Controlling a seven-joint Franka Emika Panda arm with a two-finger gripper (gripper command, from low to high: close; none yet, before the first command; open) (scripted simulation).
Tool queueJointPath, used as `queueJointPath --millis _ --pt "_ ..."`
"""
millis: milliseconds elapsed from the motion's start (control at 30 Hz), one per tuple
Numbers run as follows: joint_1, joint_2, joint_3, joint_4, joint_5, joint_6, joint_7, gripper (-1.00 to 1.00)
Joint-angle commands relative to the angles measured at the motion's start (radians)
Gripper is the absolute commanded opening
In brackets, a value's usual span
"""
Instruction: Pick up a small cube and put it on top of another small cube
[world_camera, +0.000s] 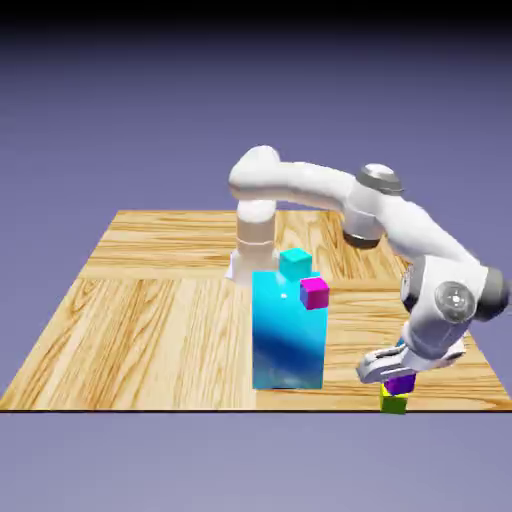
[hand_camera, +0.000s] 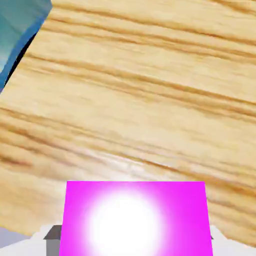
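Observation:
At the table's front edge on the exterior view's right, the small magenta cube (world_camera: 401, 383), purple in shade, rests on top of the small yellow-green cube (world_camera: 393, 404). My gripper (world_camera: 398, 376) comes down over the magenta cube, one finger on each side. The magenta cube (hand_camera: 135, 220) fills the bottom of the hand view, glaring bright. A grey fingertip (hand_camera: 52, 233) lies right against each of its sides, so the gripper (hand_camera: 135, 237) reads as shut on it. The yellow-green cube is hidden beneath it in that view.
A tall cyan block (world_camera: 288, 330) stands to the exterior view's left of the stack, with a small cyan cube (world_camera: 294, 263) and a second magenta cube (world_camera: 314, 292) on top. Its corner (hand_camera: 20, 30) shows in the hand view. The wooden table (world_camera: 150, 300) ends just before the stack.

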Motion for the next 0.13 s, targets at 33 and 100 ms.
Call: queueJointPath --millis 33,100 --pt "-0.051 0.053 -0.043 0.072 -0.033 -0.046 0.015 1.0" --pt "-0.085 0.088 -0.071 0.12 -0.055 -0.076 0.024 1.0"
